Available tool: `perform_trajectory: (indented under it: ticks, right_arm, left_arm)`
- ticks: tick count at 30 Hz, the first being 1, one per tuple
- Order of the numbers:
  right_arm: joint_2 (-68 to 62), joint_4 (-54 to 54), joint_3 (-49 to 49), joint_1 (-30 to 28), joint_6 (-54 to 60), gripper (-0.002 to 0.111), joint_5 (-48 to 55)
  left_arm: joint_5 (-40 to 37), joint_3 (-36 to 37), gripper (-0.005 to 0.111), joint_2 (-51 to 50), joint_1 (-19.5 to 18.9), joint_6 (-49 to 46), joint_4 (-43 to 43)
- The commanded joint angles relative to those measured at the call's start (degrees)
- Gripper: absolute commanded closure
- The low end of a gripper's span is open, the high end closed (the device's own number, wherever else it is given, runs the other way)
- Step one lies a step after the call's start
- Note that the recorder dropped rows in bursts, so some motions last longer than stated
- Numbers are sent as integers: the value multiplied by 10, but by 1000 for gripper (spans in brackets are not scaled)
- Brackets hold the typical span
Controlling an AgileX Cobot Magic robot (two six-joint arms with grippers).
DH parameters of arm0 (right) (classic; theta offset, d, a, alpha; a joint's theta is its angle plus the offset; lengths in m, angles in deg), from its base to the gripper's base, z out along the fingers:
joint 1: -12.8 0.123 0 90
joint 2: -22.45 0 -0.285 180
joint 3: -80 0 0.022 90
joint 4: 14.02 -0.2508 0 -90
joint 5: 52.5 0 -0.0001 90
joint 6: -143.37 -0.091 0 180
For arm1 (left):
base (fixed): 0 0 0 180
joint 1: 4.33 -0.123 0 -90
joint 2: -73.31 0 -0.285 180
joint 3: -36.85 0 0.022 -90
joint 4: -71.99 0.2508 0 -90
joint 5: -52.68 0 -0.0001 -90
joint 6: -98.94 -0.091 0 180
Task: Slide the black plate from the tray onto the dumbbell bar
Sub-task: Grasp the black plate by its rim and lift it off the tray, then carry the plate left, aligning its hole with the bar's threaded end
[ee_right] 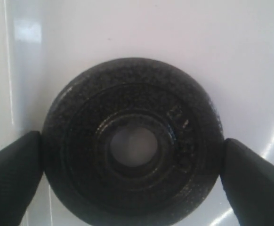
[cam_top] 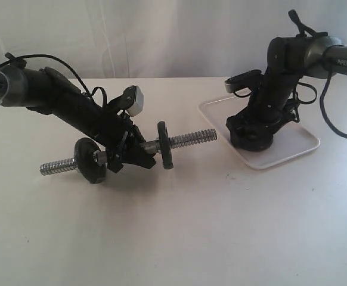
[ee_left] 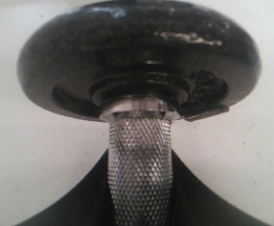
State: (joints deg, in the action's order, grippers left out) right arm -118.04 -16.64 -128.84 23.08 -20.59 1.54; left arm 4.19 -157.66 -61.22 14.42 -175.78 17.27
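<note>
My left gripper (cam_top: 126, 156) is shut on the knurled middle of the dumbbell bar (cam_top: 191, 139) and holds it just above the table, tilted up toward the right. Two black discs (cam_top: 90, 161) (cam_top: 164, 154) sit on the bar, one on each side of the grip. The left wrist view shows the bar (ee_left: 139, 165) between the dark fingers (ee_left: 71, 212), with one disc (ee_left: 137, 52) just beyond. My right gripper (cam_top: 254, 140) points down into the white tray (cam_top: 293, 146). There the black plate (ee_right: 184, 155) is held just off the bottom, with both fingers (ee_right: 14, 169) touching its rim on opposite sides.
The tray stands at the back right of the white table (cam_top: 179, 238), close to the bar's free threaded end. A white curtain hangs behind the table. The right arm's cables (cam_top: 328, 113) loop beside the tray.
</note>
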Motion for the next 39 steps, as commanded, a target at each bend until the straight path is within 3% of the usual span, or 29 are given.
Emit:
perform_trajectory:
  ticks: [1,12,19,39]
  right_arm:
    - [30,-15,-1,-2,2,71,-10]
    - [53,-136,-1,-50,18,71,-8]
    - [53,-302,-1,-99,102,73,21]
    - [52,-534,1,-184,264,73,159]
  left_arm:
    - [-35,-10,107,40,2,-2,-168]
    - [-33,-10,107,40,2,-2,-168]
    - [-33,-10,107,40,2,-2,-168]
    - [-22,-10,107,40,2,-2,-172]
